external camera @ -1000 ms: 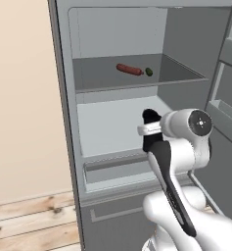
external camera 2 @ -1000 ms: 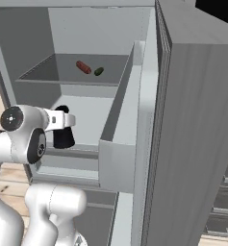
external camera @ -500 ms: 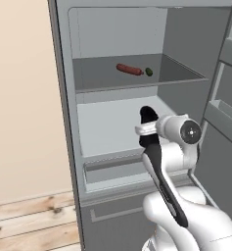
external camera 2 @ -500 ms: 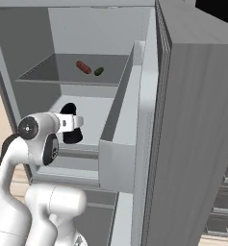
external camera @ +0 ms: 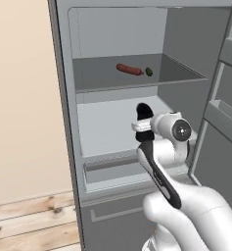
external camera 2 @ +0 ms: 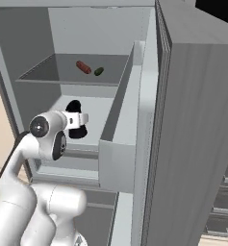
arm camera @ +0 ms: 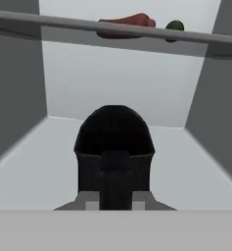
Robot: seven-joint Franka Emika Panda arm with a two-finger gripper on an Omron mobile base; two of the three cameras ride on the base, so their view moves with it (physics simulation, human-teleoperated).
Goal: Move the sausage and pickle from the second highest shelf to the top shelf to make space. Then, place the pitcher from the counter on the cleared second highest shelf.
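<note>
A: Sausage (external camera: pixel 129 69) and pickle (external camera: pixel 149 71) lie side by side, just apart, on the darker top shelf (external camera: pixel 103 81), the pickle toward the open fridge door (external camera 2: pixel 192 134).

B: And the gripper (external camera: pixel 143 123)?

A: It is clenched on the black pitcher (external camera: pixel 142 112), inside the fridge over the pale second highest shelf (external camera: pixel 103 130). From the hand camera the pitcher (arm camera: pixel 114 147) sits right ahead, dark and rounded on top, with the shelf's white floor (arm camera: pixel 196 176) spreading around it.

B: Does the pitcher touch the shelf?

A: I cannot tell; its base is hidden behind the gripper. From the right base camera it (external camera 2: pixel 75 126) shows just past the white wrist, below the sausage (external camera 2: pixel 83 67) and pickle (external camera 2: pixel 99 71).
</note>
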